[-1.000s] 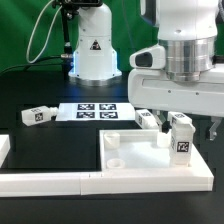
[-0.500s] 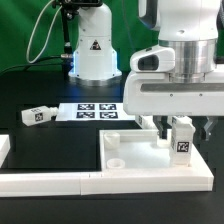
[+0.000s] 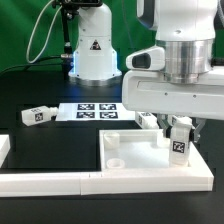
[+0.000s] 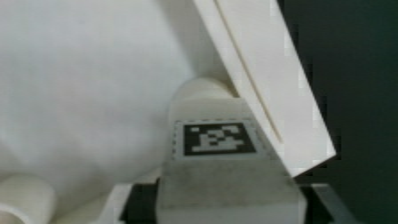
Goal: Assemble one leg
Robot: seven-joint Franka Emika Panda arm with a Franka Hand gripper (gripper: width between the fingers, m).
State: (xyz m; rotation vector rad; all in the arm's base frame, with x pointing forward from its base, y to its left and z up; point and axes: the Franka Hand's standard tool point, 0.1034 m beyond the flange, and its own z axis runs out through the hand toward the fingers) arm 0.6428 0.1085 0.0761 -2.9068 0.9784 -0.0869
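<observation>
The leg [image 3: 180, 146] [image 4: 219, 150] was a small white peg with a square tag, standing upright on the white panel [image 3: 140, 158] near its rim.

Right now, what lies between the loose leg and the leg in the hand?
The marker board lies between the loose leg and the held leg, in the exterior view.

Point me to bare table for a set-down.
Free: black table between the loose leg and the arm base. Crowded: the exterior view's right, where the gripper holds a leg upright on the square panel.
</observation>
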